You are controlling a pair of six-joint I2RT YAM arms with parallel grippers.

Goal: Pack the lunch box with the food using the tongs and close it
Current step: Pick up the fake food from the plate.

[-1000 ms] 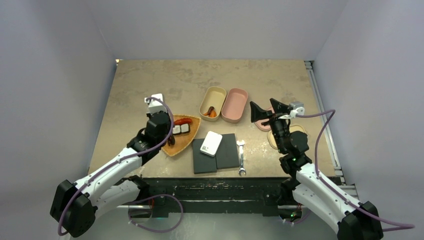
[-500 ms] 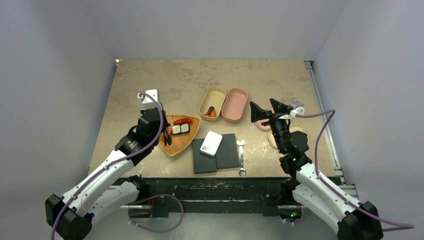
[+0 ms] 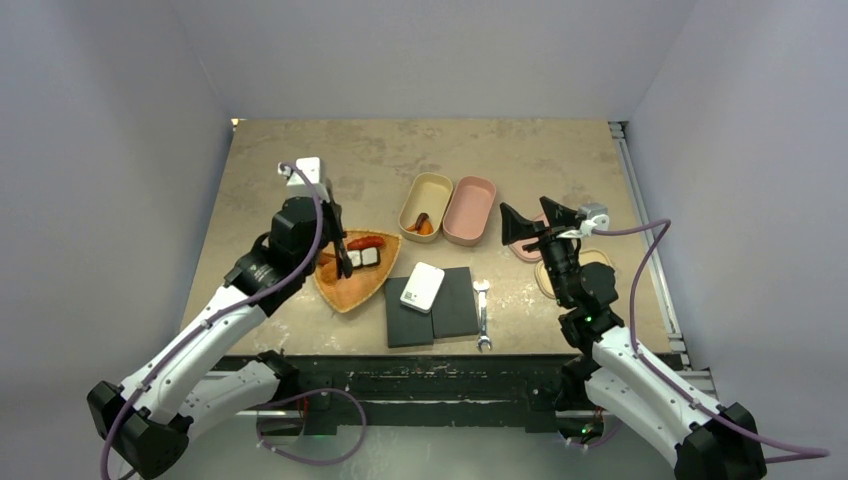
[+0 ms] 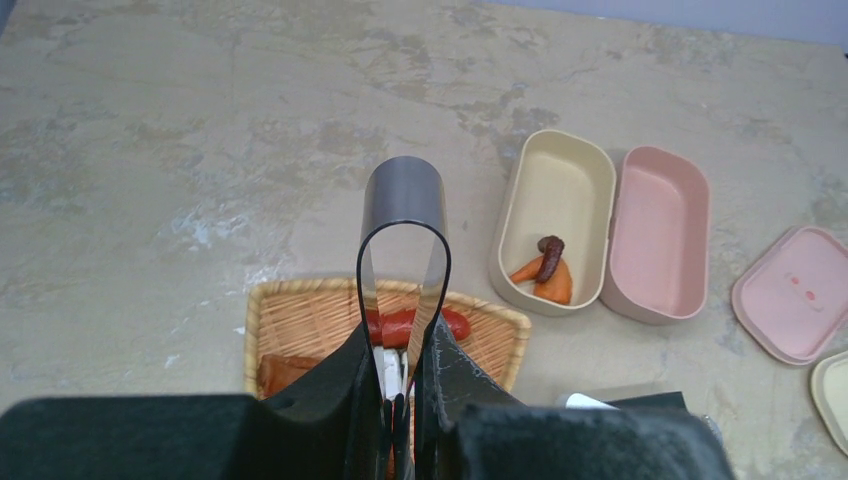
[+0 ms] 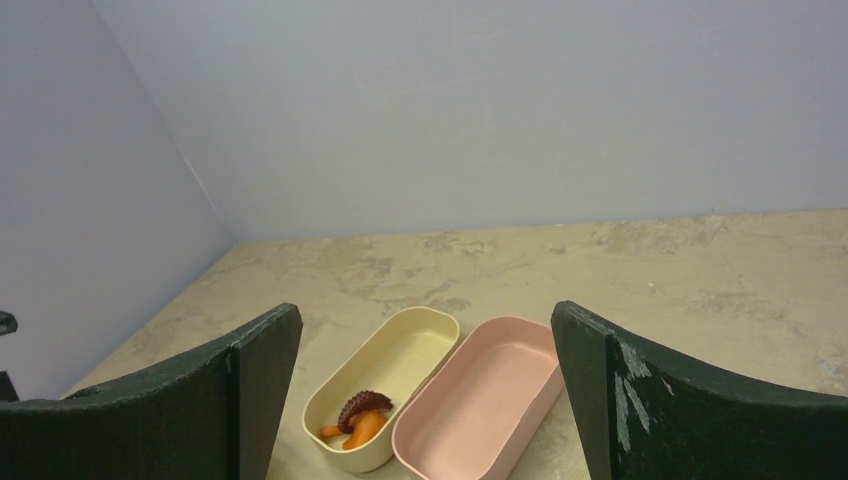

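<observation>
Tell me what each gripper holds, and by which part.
The left gripper is shut on the tongs, pinching their two thin arms together partway down from the looped end. The right gripper is open and holds nothing.

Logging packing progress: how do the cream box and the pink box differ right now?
The cream box holds orange pieces and a dark brown piece; the pink box holds nothing. In the top view the cream box lies left of the pink box. Both are open, oblong, round-cornered tubs, side by side.
</observation>
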